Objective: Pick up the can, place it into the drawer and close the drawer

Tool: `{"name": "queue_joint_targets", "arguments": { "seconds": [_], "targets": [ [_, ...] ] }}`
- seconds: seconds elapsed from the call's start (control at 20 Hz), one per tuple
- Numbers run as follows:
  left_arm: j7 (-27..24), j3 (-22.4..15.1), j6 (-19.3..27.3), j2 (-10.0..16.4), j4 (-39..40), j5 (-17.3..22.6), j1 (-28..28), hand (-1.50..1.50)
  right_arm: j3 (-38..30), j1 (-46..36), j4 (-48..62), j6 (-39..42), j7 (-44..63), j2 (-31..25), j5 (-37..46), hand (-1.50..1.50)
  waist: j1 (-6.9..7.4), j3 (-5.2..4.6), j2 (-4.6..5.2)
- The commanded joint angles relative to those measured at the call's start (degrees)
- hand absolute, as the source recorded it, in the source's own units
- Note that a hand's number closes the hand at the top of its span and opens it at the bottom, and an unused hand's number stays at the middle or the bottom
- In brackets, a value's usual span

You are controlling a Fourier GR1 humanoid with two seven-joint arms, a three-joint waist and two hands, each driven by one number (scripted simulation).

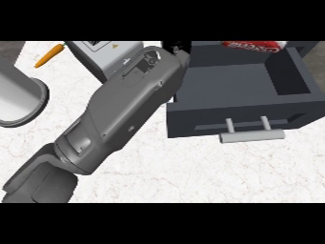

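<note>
Red metal can [253, 45] is still up above the open dark-grey drawer [299, 109], so the black left hand [175, 47] (mostly hidden; spread or curled, I cannot tell) beside the drawer's left wall is probably still holding the can.

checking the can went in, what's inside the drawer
A red can is still above the open drawer, not in it; the part of its floor that shows is bare. The grey forearm covers the drawer's left side.

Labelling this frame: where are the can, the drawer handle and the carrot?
can [253, 46], head view, red side.
drawer handle [253, 136], head view, bar's middle.
carrot [49, 56], head view, orange body.
</note>
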Motion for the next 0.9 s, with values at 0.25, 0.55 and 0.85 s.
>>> {"name": "queue_joint_targets", "arguments": {
  "seconds": [0.25,0.55,0.85],
  "targets": [
    [-0.6,-7.18,1.56,0.0,5.11,5.51,-2.29,1.5,0.93,-0.03,-4.47,-2.39,3.58,0.83,-0.97,-1.5,-0.83,-0.03,0.17],
    [-2.28,-8.7,4.89,0.0,7.63,8.6,-2.62,-1.5,0.0,-1.54,-0.4,-0.03,0.74,-0.46,0.18,-1.5,-1.2,0.04,0.35],
    [-4.77,-11.39,5.71,0.0,7.86,11.47,-0.31,-1.5,1.77,-2.16,-1.2,-0.48,1.06,1.07,2.39,-1.5,-1.61,0.03,0.59]
  ]
}}
